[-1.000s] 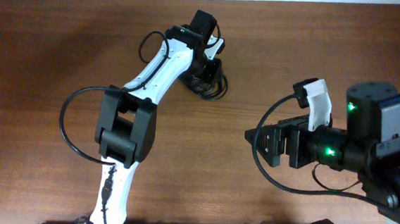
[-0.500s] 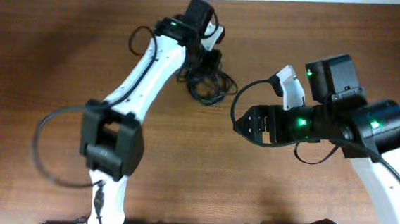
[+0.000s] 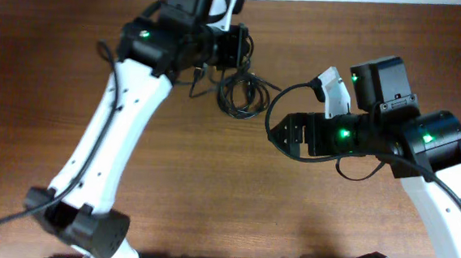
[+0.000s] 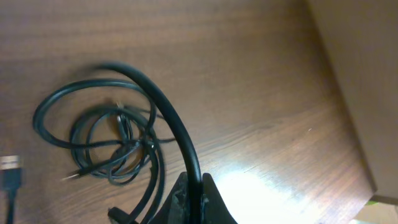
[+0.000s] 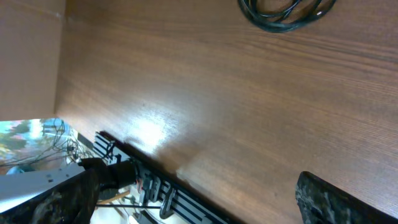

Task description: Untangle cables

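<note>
Table [image 3: 48,67]: brown wood under both arms.
Left arm [image 3: 108,137]: stretched up to 12 o'clock in the overhead view.
Right arm [image 3: 424,151]: at 3 o'clock, wrist aimed toward 9.
Cables [image 3: 241,96]: 1 loose black coil lying near 12 o'clock, not yet separated.
Left gripper [image 4: 191,194]: jaws pinched tight on 1 strand arcing out of the coil.
Right gripper [image 5: 198,186]: fingers spread wide, holding nothing.
Key relation: the coil lies at 5 o'clock from the left jaws, joined by the held strand running roughly 12 to 6. It lies at 10 o'clock from the right jaws, near but apart. The left is nearer.
</note>
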`<state>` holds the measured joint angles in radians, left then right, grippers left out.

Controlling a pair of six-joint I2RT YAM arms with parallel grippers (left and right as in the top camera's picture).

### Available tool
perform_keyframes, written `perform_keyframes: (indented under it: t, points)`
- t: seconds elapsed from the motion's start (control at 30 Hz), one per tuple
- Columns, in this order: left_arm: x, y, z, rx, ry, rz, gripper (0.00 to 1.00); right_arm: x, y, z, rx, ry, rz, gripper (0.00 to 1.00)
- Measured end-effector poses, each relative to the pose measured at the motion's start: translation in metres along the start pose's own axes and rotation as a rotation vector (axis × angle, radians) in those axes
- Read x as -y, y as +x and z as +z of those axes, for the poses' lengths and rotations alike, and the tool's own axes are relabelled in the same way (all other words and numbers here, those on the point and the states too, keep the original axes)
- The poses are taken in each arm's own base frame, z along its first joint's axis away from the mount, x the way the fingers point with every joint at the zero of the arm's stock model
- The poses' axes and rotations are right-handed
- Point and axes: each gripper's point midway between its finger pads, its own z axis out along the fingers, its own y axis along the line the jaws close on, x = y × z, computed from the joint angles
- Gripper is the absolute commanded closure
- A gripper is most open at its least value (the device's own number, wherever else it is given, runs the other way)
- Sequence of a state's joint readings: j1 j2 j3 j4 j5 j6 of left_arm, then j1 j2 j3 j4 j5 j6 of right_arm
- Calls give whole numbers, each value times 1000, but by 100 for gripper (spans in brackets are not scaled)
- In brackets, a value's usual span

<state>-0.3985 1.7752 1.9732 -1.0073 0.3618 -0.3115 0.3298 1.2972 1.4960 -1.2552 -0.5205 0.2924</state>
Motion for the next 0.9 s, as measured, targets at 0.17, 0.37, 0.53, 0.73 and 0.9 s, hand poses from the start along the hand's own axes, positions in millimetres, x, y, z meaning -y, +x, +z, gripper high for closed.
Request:
perform_keyframes:
  t: [0.17, 0.37, 0.53, 0.73, 0.9]
  points:
    - [26, -15, -55, 109, 103, 31, 100, 0, -17, 9, 31, -10, 24, 2]
    - [51, -34, -107, 272, 157, 154, 100, 22, -21, 47, -77, 25, 99, 2]
    - [73, -98, -206, 695, 177, 337, 100, 45, -8, 91, -246, 74, 178, 2]
    - [116, -131, -292, 1062, 227, 511, 100, 40, 14, 134, -379, 109, 139, 2]
    - [127, -151, -349, 1358, 124, 623, 100, 42, 13, 136, -369, 129, 126, 2]
